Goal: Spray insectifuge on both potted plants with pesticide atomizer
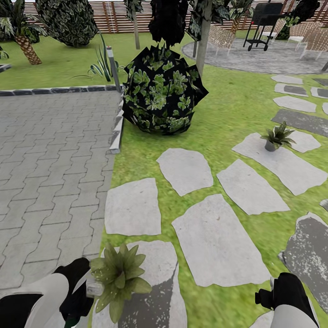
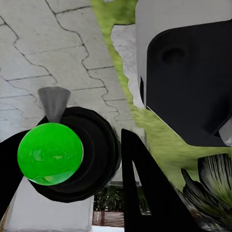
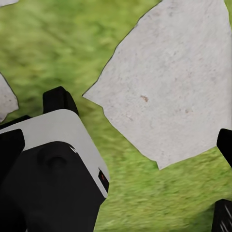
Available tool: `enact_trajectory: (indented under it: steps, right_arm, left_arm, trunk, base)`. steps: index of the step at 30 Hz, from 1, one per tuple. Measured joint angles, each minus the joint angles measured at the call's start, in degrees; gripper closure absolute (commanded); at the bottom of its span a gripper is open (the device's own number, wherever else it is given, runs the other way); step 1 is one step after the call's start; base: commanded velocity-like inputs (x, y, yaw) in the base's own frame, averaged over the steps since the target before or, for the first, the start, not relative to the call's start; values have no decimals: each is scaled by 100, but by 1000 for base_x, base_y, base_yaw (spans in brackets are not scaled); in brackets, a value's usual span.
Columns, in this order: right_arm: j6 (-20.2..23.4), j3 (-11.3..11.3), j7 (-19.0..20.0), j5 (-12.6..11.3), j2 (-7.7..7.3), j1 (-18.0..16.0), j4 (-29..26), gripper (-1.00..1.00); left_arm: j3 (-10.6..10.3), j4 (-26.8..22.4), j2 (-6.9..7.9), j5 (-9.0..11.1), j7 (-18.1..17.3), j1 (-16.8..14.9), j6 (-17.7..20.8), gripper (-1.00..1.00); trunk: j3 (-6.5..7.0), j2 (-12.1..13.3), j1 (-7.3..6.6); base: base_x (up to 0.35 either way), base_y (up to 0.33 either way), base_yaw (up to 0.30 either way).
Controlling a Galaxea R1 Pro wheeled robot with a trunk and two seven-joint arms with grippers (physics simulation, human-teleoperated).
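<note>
The robot stands in the garden and looks down at green grass (image 1: 228, 105) with flat grey stepping stones (image 1: 218, 246) in it. On the left side lies grey paving (image 1: 45, 159) made of little blocks.

One potted plant (image 1: 119, 275) sits very close, down near the robot's left arm, on a stone by the edge of the paving. Its pointed green leaves spread out like a star. The other potted plant (image 1: 275, 136) is far off to the right, on a big stone, in a tiny grey pot.

The left gripper (image 1: 84, 291) is low down, right beside the near plant. A pale grey-white piece shows at its tip, touching the leaves. In the left wrist view, the pesticide atomizer (image 2: 50, 153) shows end-on as a shiny green round shape with a dark ring around it and a grey tip. Black fingers (image 2: 145, 193) sit on each side of it, so the left fingers look closed around the bottle. Dark leaves of the plant (image 2: 212, 186) are just beside it.

The right gripper (image 3: 224, 179) hangs over grass and a grey stone. Its black fingers (image 3: 226, 142) barely show at the edge, and I cannot tell how far apart they are.

Farther back stand a big round dark bush (image 1: 161, 91), a palm tree (image 1: 20, 34), chairs (image 1: 222, 36), a black grill (image 1: 264, 23) and a brown wooden fence (image 1: 109, 16).
</note>
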Motion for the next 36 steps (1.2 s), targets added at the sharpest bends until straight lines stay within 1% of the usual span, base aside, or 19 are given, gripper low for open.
enact_trajectory:
  steps: [3, 10, 22, 29, 33, 36]
  right_arm:
    - [1, 0, 1, -1, -1, 1, -1, -100]
    - [1, 0, 2, -1, -1, 1, -1, -100]
    - [0, 0, 0, 0, 0, 0, 0, -100]
    - [0, 0, 0, 0, 0, 0, 0, -100]
    - [0, 0, 0, 0, 0, 0, 0, -100]
    - [-1, 0, -1, 0, 0, 0, 1, -100]
  left_arm:
    - [-4, 0, -1, -3, 0, 102, -2, 100]
    - [-2, -2, -2, 4, 0, 126, -2, 100]
    - [-4, 13, -3, 1, 9, 38, 20, 100]
    - [7, 15, -37, 3, 8, -238, 26, 100]
    - [20, 9, -44, 2, 7, -250, 26, 100]
    - [19, 1, -42, 5, 7, -212, 23, 100]
  trunk:
    - [0, 0, 0]
    - [0, 0, 0]
    - [0, 0, 0]
    - [0, 0, 0]
    - [0, 0, 0]
    - [0, 0, 2]
  base:
    - [0, 0, -195]
    - [0, 0, -252]
    - [0, 0, -14]
    - [0, 0, 0]
    - [-6, 0, 0]
    - [-157, 0, 0]
